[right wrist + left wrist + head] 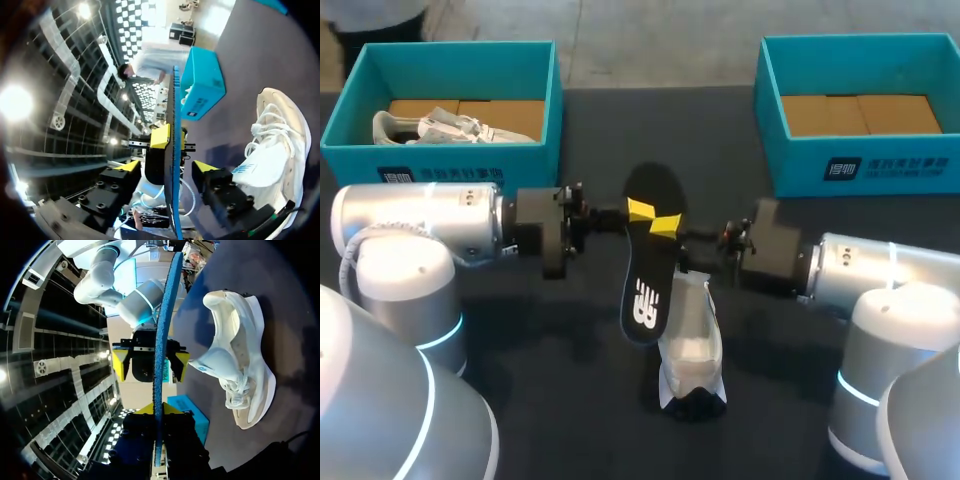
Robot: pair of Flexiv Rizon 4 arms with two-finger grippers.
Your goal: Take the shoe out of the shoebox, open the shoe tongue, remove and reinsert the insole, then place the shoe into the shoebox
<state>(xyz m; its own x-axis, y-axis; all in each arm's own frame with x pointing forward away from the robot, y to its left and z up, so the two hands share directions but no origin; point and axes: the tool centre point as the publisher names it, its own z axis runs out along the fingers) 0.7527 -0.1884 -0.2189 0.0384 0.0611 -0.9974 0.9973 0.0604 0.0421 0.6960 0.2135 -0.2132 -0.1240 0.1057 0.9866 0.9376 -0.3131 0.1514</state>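
Over the middle of the worktop (550,385), your left end effector (638,209) is clamped on the insole (645,270). In its own wrist view the two yellow tips of this end effector (158,409) press the thin blue edge of the insole (160,340) from both sides. The insole is held roughly flat, its black face with a white mark turned up toward your head camera.

Your right end effector (667,226) comes in from the opposite side at the same part of the insole. Its fingers are spread wide and straddle the insole (172,200) without gripping it. The right wrist view shows a gap between each yellow tip of this end effector (167,167) and the insole. The left wrist view shows the same open stance of the right end effector (150,365) just ahead of the left one.

The white shoe (690,345) sits on the worktop on its sole, laces up, just beside the near end of the insole. You cannot tell whether the two touch. Both wrist views show the shoe (235,365) (275,145) apart from either end effector.

At the far edge, the left shoebox (440,165) holds a second shoe (440,127). The right shoebox (880,165) shows its brown cardboard floor.
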